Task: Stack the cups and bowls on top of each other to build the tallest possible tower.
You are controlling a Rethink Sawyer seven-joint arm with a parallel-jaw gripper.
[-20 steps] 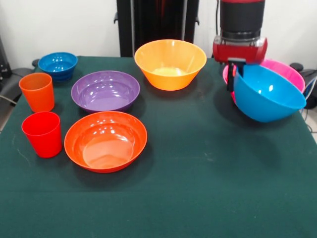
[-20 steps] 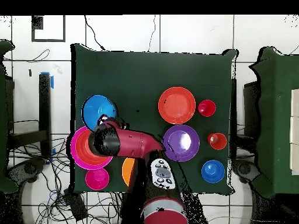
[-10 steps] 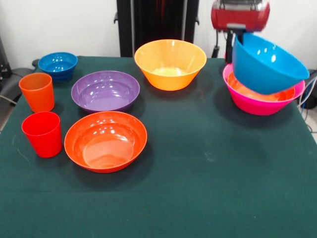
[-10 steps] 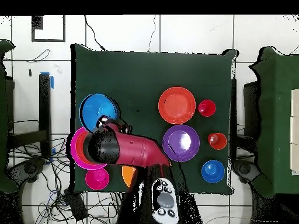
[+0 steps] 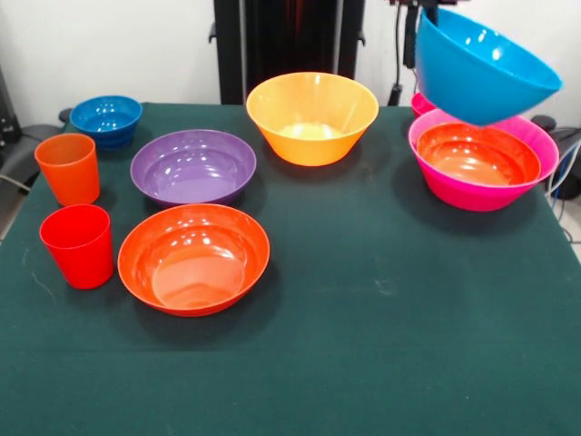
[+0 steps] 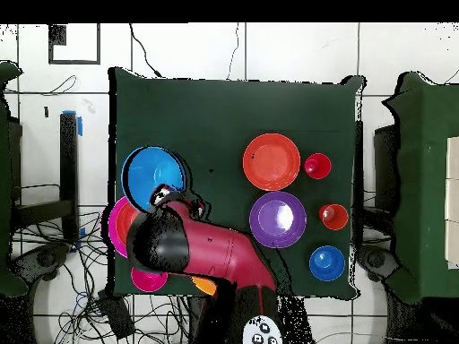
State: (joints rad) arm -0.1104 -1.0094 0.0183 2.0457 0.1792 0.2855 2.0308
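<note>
Front view: the shiny round big blue bowl (image 5: 486, 68) is higher than before, tilted, up over the tower (image 5: 481, 168) on the green surface (image 5: 363, 318), not touching it. The gripper (image 5: 427, 11) pinches the bowl's rim.

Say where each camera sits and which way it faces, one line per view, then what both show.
Front view: just above the table's edge, looking across it; only the gripper shows, at the top edge.
Overhead view: above the table, looking straight down; the arm reaches in from the bottom.
Both show: the gripper holding the big blue bowl up near the pink bowl; the purple bowl.
</note>
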